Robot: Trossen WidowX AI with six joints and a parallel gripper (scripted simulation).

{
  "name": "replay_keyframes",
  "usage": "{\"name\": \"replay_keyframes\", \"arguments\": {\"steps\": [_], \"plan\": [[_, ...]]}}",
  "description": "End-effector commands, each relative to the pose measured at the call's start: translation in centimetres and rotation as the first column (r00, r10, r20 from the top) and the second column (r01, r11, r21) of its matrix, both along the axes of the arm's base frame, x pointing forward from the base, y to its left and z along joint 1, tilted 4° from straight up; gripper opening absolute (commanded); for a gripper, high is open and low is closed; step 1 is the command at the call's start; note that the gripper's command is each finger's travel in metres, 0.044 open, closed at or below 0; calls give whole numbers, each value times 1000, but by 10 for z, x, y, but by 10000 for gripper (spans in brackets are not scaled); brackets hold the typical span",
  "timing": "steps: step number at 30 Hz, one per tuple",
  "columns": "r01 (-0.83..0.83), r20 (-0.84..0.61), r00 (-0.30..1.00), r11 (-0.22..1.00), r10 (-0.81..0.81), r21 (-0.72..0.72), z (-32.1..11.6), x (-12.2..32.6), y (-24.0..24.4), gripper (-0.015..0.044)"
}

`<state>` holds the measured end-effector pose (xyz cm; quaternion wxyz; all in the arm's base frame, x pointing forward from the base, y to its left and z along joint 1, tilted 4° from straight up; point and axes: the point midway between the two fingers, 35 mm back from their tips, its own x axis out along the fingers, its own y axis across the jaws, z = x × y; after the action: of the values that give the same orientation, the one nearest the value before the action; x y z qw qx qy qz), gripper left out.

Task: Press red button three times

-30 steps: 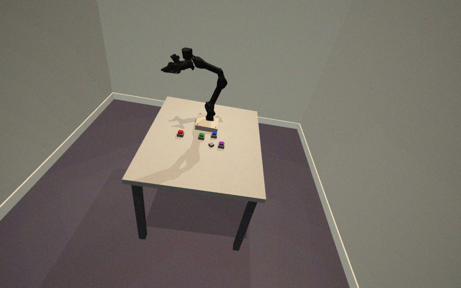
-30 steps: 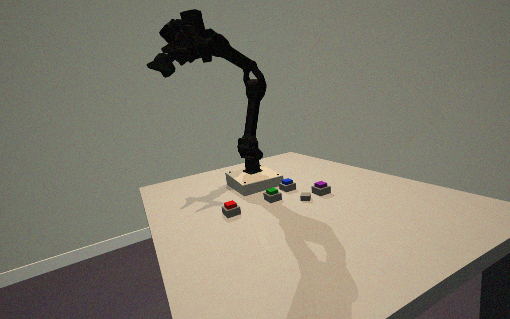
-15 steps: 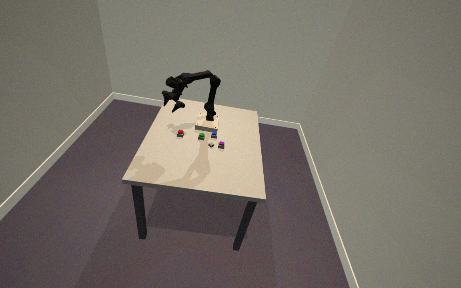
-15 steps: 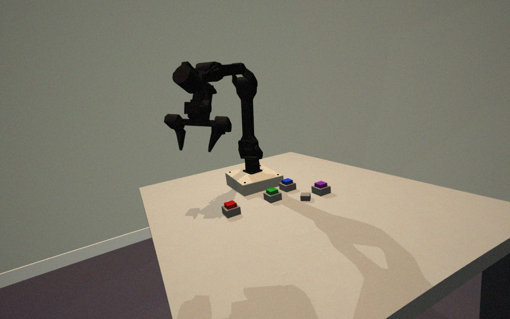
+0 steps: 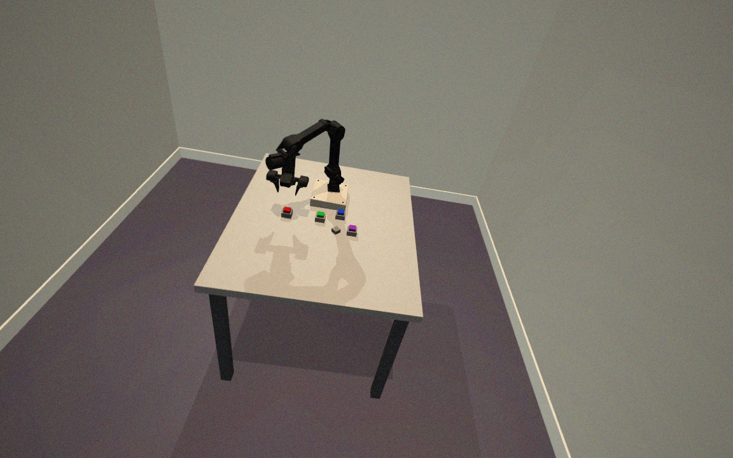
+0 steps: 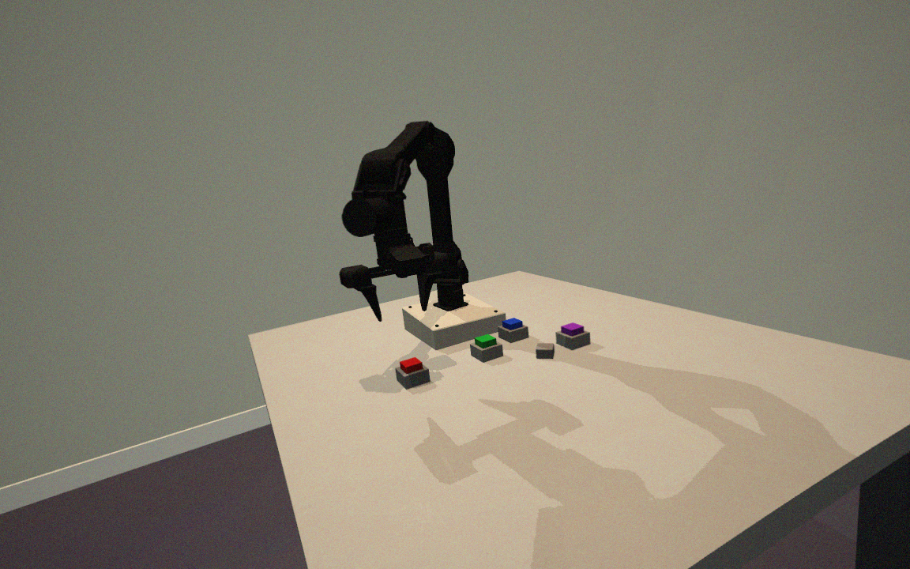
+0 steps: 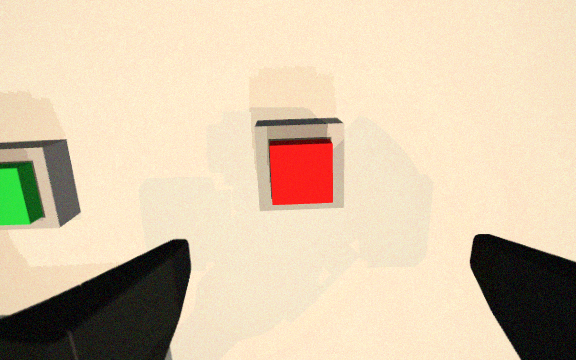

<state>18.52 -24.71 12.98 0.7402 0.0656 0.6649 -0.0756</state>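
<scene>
The gripper hangs wide open and empty above the red button, which stands unpressed; all three presses likely remain.

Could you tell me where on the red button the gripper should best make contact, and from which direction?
Meet the red button on its flat top face, coming straight down from above. The cap sits raised in a grey housing, so only a vertical push would sink it. The gripper hangs open above it, empty; one fingertip would likely do.

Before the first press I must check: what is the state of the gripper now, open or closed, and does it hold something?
Gripper: open, holding nothing, above the red button.
</scene>
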Motion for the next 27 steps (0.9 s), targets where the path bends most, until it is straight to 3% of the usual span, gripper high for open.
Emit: {"name": "replay_keyframes", "arguments": {"steps": [1, 2, 8, 16, 27], "plan": [[-24, -18, 1000, 1000, 25, 15, -4, -1, 3, 400], [-24, -18, 1000, 1000, 25, 15, -4, -1, 3, 400], [-24, -18, 1000, 1000, 25, 15, -63, 4, 3, 242], [-24, -18, 1000, 1000, 25, 15, -66, 4, 3, 32], [-24, -18, 1000, 1000, 25, 15, -66, 4, 3, 20]]}}
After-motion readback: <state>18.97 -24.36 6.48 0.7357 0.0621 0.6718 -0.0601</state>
